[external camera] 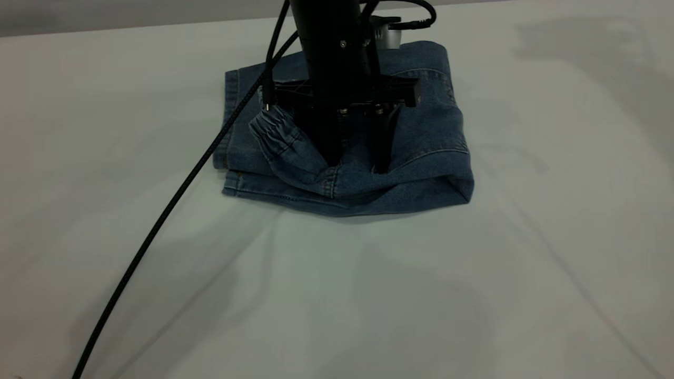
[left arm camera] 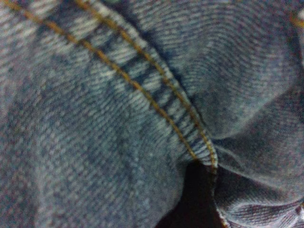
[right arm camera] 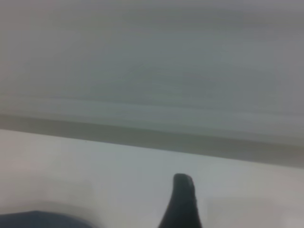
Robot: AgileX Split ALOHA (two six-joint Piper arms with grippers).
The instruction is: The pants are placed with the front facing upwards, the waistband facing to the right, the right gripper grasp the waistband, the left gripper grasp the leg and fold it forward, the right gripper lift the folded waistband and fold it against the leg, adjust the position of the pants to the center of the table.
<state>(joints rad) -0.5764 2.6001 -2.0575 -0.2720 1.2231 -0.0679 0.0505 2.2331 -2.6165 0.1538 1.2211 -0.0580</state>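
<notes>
The blue denim pants (external camera: 421,131) lie folded into a rough square at the far middle of the white table (external camera: 337,295). The gathered waistband (external camera: 276,134) curls up on top of the fold, toward the left. My left gripper (external camera: 354,160) points straight down, open, both fingertips pressed into the denim with a hump of cloth between them. The left wrist view is filled by denim (left arm camera: 95,142) with tan stitching. My right gripper (right arm camera: 183,204) is outside the exterior view. Only a black tip of it shows over the table, with a sliver of the pants (right arm camera: 42,219) beside it.
A black braided cable (external camera: 174,205) runs from the left arm down across the table to the near left corner. Soft shadows run across the table surface. The far table edge (right arm camera: 152,140) shows with a grey wall behind it.
</notes>
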